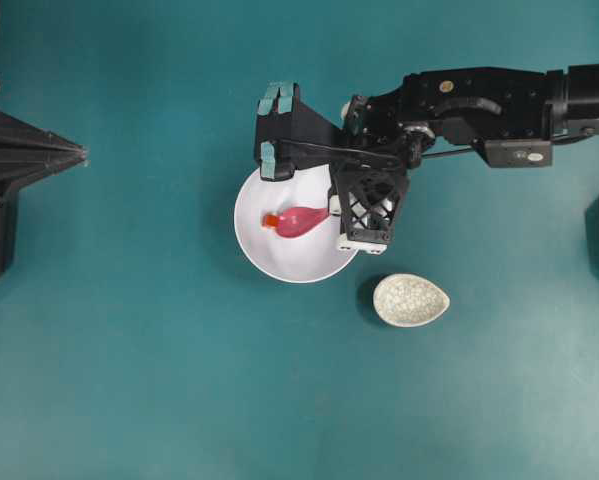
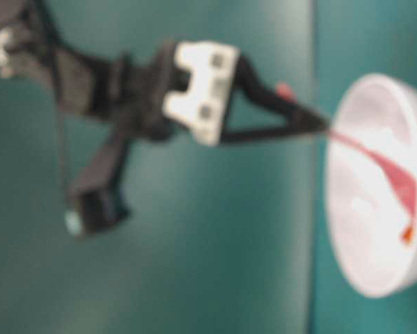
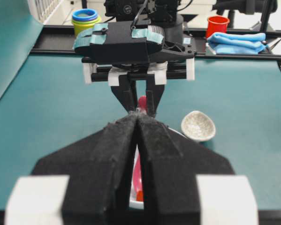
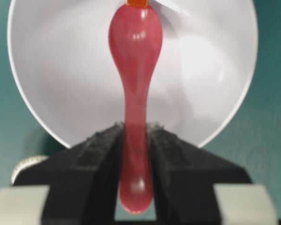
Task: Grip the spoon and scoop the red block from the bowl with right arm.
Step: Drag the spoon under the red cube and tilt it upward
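Lying under everything, a teal table [image 1: 129,380], with the idle left gripper [image 3: 139,123] parked at its left edge, fingers pressed together and pinching nothing. Reaching in from the right, the right arm [image 1: 479,105], bending down over the white bowl [image 1: 269,255]. Sitting close to the bowl's lower right rim, a speckled beige spoon rest [image 1: 411,300], untouched. Clamping the short handle of the magenta-pink spoon [image 4: 135,47] between its fingers, the right gripper [image 4: 135,140], with the handle's end poking out behind the pads. Dipping into the bowl, the scoop, its tip touching or just beside the red block [image 1: 270,220] near the bowl's left inner wall.

Judging the risks: pushing the tiny cube ahead of the scoop and up the glossy wall rather than under it; sliding the light bowl across the table if pressing sideways; letting the smooth handle twist in the pinch, tipping the scoop and spilling the block while lifting.
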Motion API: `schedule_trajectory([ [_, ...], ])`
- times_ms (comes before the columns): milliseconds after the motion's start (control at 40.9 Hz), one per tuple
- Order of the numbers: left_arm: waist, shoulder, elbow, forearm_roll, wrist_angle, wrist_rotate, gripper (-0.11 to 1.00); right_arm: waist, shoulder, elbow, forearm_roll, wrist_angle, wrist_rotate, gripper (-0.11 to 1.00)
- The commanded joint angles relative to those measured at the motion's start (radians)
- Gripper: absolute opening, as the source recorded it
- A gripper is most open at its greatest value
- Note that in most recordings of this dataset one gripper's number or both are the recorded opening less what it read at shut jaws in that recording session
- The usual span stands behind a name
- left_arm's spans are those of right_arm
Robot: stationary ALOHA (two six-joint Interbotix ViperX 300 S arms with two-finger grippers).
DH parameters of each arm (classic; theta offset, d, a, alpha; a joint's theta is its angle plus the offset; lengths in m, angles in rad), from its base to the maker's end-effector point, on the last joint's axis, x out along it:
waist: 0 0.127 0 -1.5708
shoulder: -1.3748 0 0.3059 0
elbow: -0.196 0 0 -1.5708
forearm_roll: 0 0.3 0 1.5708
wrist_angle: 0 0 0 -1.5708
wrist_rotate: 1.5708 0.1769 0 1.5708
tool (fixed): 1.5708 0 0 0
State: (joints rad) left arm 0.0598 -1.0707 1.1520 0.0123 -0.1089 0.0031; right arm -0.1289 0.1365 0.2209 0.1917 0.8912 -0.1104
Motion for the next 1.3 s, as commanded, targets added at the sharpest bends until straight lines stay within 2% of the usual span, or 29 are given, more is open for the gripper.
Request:
schedule_trajectory([
  [0, 0.003, 0.003, -0.014, 0.005, -0.011, 0.0, 0.0, 0.003, -0.015, -0.029, 0.0, -0.021, 0.003, 0.24],
  [245, 0.003, 0.003, -0.014, 0.005, -0.011, 0.0, 0.0, 0.003, -0.017, -0.009, 0.0, -0.081, 0.006, 0.24],
  [440, 0.003, 0.002, -0.015, 0.005, -0.011, 0.0, 0.0, 0.006, -0.038, 0.057, 0.003, -0.167, 0.008, 0.24],
  [612, 0.003, -0.003, -0.017, 0.005, -0.011, 0.0, 0.0, 0.006, -0.101, 0.169, 0.015, -0.29, 0.008, 0.24],
  [758, 0.003, -0.008, -0.018, 0.005, -0.011, -0.002, 0.0, 0.012, -0.189, 0.301, 0.048, -0.428, 0.008, 0.24],
  [1003, 0.003, -0.011, -0.018, 0.005, -0.011, -0.002, 0.0, 0.061, -0.33, 0.488, 0.074, -0.601, 0.009, 0.24],
  [1125, 0.003, -0.012, -0.018, 0.005, -0.011, -0.003, 0.0, 0.08, -0.377, 0.535, 0.084, -0.661, 0.009, 0.24],
  [1272, 0.003, -0.012, -0.02, 0.005, -0.011, -0.014, 0.0, 0.091, -0.416, 0.541, 0.087, -0.701, 0.012, 0.24],
])
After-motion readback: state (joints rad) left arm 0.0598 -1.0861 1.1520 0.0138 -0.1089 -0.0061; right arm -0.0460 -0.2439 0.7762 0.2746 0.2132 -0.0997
